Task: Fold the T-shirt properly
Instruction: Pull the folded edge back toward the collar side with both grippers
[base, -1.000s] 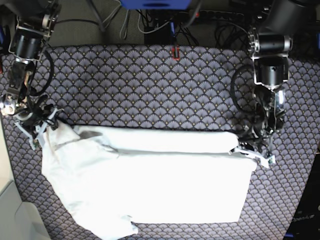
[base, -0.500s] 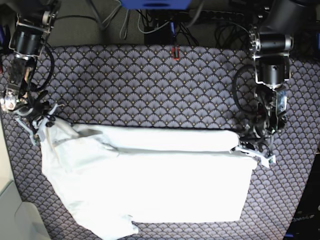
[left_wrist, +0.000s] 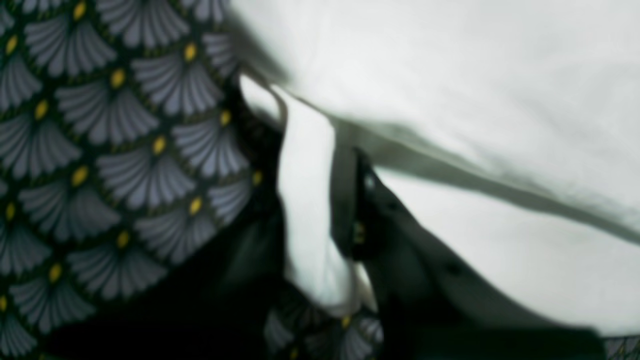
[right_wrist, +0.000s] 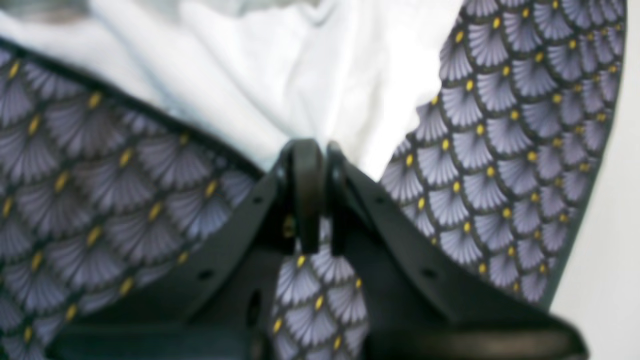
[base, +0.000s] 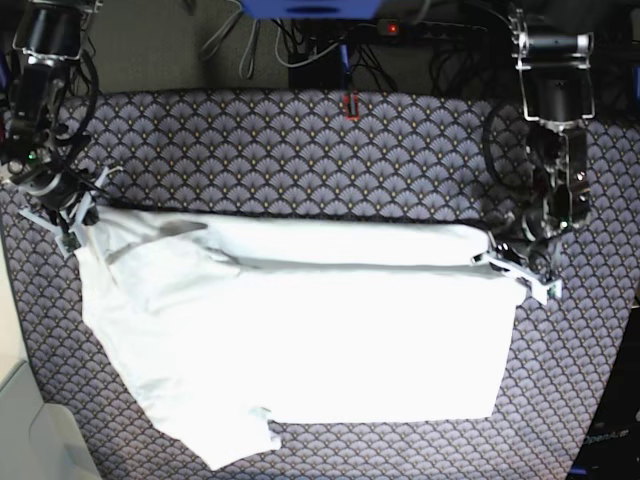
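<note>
The white T-shirt (base: 300, 340) lies spread across the middle of the table, with a fold line running along its far part. My right gripper (base: 72, 222) is at the shirt's far left corner and is shut on it. In the right wrist view the fingertips (right_wrist: 309, 165) pinch the cloth's edge (right_wrist: 300, 65). My left gripper (base: 522, 272) is at the shirt's far right corner. In the left wrist view its jaws (left_wrist: 312, 205) hold a strip of the white cloth (left_wrist: 500, 75) between them.
The purple-grey scallop-patterned cloth (base: 300, 150) covers the table under the shirt. Cables and a small red part (base: 351, 104) lie along the far edge. A pale surface (base: 18, 420) borders the table at the near left.
Both grippers have moved toward the far side and slightly outward, holding the shirt's corners. The shirt's far edge has shifted back with them and the cloth lies wider and flatter.
</note>
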